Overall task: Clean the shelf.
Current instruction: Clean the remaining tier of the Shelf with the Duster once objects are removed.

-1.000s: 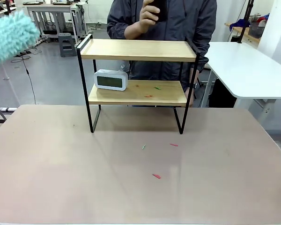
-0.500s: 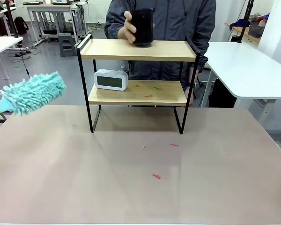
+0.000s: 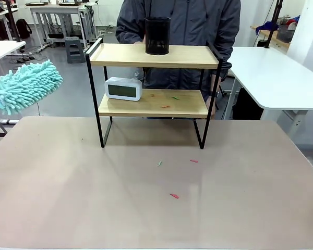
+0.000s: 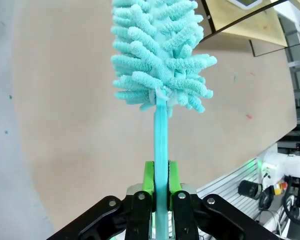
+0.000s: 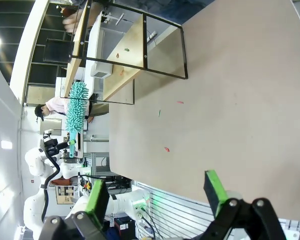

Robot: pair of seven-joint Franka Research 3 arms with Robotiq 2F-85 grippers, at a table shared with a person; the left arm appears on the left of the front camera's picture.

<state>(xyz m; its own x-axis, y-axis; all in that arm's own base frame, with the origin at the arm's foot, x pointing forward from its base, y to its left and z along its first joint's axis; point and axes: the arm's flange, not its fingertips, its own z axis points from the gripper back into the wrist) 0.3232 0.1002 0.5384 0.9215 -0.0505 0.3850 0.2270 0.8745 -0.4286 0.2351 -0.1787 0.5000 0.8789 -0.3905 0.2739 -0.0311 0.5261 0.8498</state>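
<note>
**Left gripper** (image 4: 160, 182): the jaws are closing flat on the teal handle of a chenille duster (image 4: 160, 60), with a green pad pressing on each side. The fluffy head is pointing away from the wrist.

**Right gripper** (image 5: 156, 192): the jaws are standing wide apart and holding nothing. It is hanging above the near part of the surface (image 3: 68, 198).

**Change, duster:** in the front view the head is riding at the left edge, well apart from the shelf (image 3: 188, 55). It is sitting higher than half a second ago and lower than a second ago, so it is swinging about without yet closing on the rack.

**Change, top board:** the person (image 3: 198, 21) was gripping a black mesh pen cup (image 3: 157, 35) half a second ago. That hand is now withdrawn and the cup is standing alone.

**Bearing on the task:** dusting is probably not yet starting. The top board is now carrying an item the duster will likely have to work around.

**Shelf:** a small two-tier rack with two light wood boards in a thin black frame on four legs. It is standing at the far middle of the surface, just in front of the person.
- A white digital clock (image 3: 123, 88) is sitting at the left end of the lower board.
- Red and green scraps (image 3: 166, 106) are lying on the lower board to the clock's right.
- More scraps (image 3: 174, 196) are lying on the surface in front of the legs.
</note>
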